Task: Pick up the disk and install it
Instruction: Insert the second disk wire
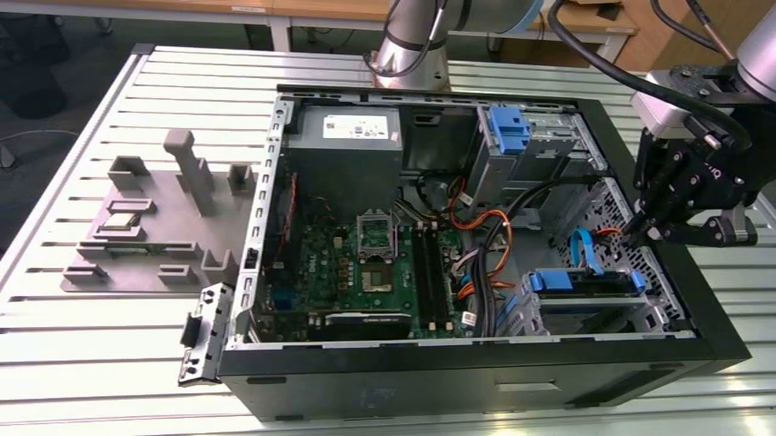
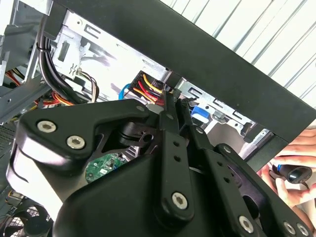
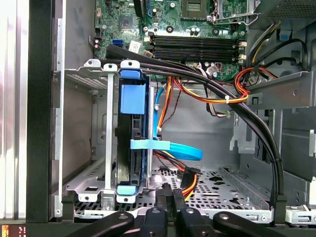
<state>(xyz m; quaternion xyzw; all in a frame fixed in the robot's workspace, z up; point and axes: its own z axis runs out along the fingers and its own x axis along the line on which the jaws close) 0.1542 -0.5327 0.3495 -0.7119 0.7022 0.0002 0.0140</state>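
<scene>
— Disk (image 3: pixel 132 143) position?
— Seated on edge in the drive cage (image 3: pixel 84 123) at a lower corner of the open computer case (image 1: pixel 485 368); in the first wrist view its long axis runs along the cage rails, thin edge toward the camera, blue bracket capping both ends.
— What crowds it?
— A flat blue cable (image 3: pixel 170 149) leaves its side, with orange, red and yellow wires (image 3: pixel 185 180) just beside it and thick black cables (image 3: pixel 247 123) arcing over toward the motherboard (image 1: pixel 363 263). The perforated floor beside the cage lies open.
— And the gripper (image 1: pixel 641 232)?
— It hangs over the case's edge on the exterior view's right, near the cage, fingers (image 3: pixel 170 197) closed on the connector of the orange, red and yellow wires, apart from the disk.
</scene>
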